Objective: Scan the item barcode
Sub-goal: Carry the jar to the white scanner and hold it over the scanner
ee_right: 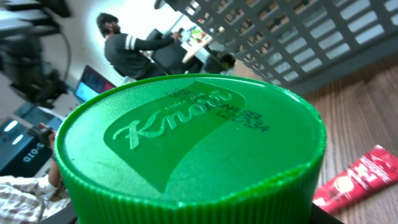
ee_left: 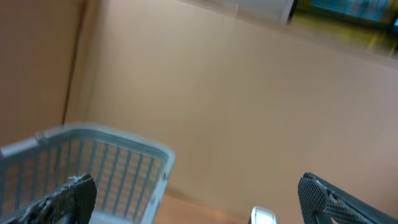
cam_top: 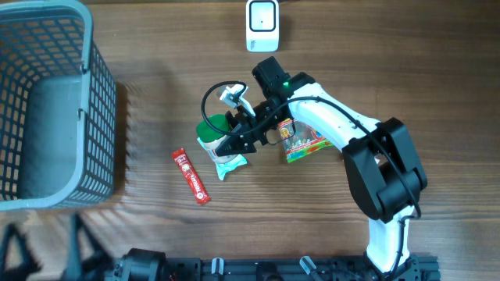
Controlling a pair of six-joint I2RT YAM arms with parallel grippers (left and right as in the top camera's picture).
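Green ribbed plastic fills the right wrist view: the lid (ee_right: 186, 143) of a jar (cam_top: 215, 136) sits right up against the camera. From overhead the right gripper (cam_top: 234, 139) straddles that jar near the middle of the table (cam_top: 391, 62), its jaws partly closed and, as far as I can judge, clamped on it. Whether the jar is lifted or rests on the wood I cannot tell. Just beside it toward the right edge lies a colourful packet (cam_top: 303, 140), and toward the near edge a red sachet (cam_top: 191, 176). The white scanner (cam_top: 262, 25) stands at the far edge, well apart from the jar. A grey basket (cam_top: 101, 117) takes the far left corner. The left gripper (ee_left: 199, 205) hangs wide open and empty. The grasp looks made; carrying the jar to the scanner and presenting its barcode remain.
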